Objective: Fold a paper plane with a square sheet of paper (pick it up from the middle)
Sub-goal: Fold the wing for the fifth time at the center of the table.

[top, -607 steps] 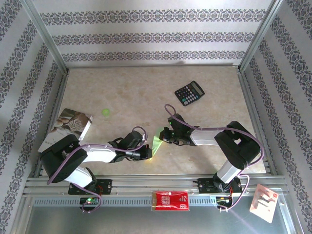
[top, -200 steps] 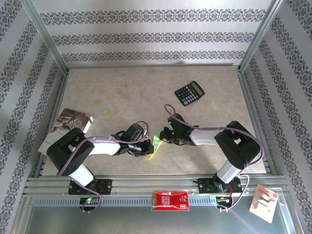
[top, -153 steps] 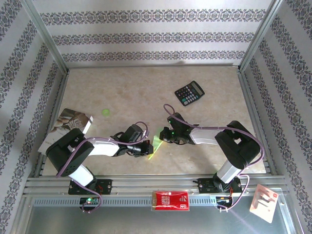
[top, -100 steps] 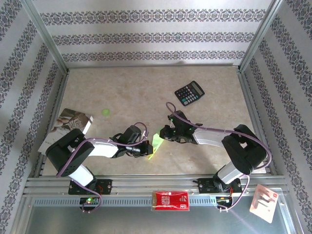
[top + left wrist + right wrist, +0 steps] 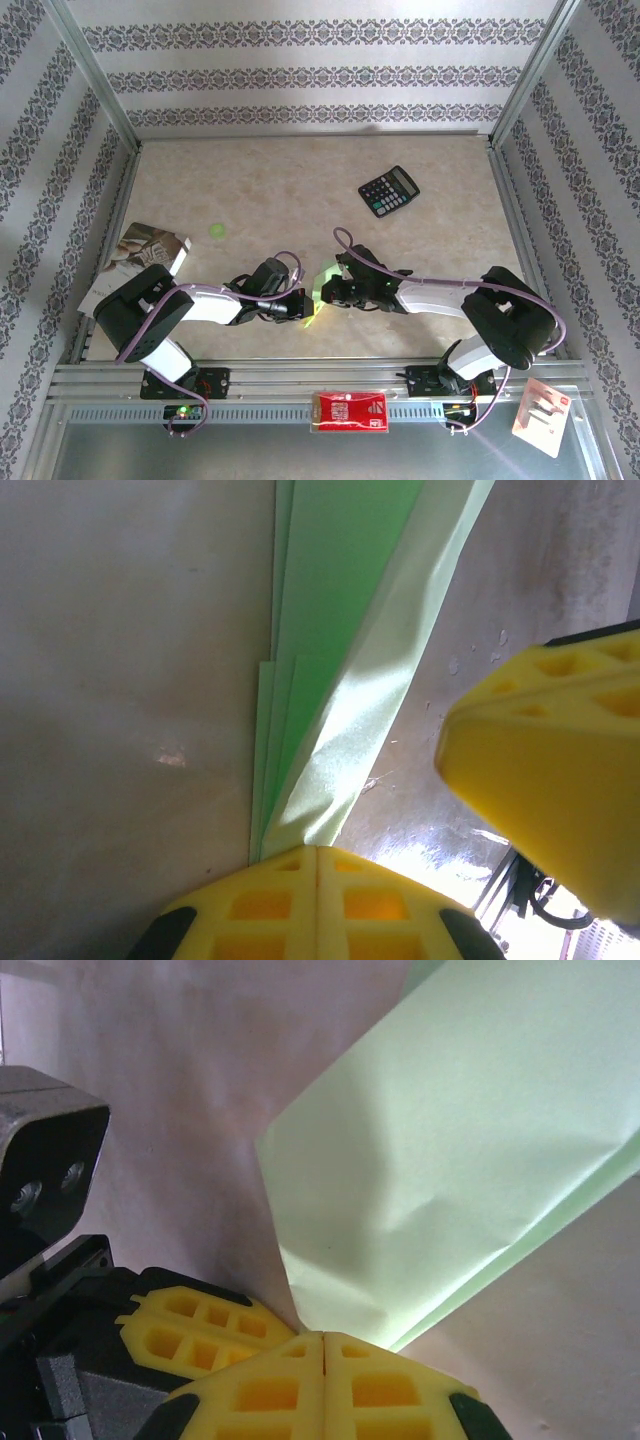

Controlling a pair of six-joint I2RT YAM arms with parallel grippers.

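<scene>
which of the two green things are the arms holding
The folded light green paper, pinched by the left end effector and right end effector. The small green dot lies alone farther left, untouched.

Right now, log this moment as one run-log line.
phase: mid-fold | left gripper: shut on green paper | right gripper: shut on green paper | paper state: folded in layers, held between both grippers

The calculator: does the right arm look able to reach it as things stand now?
Probably not yet. Nothing lies between the right gripper and the calculator, so the way looks free, but that gripper is shut on the green paper, which the left gripper pinches too.
</scene>
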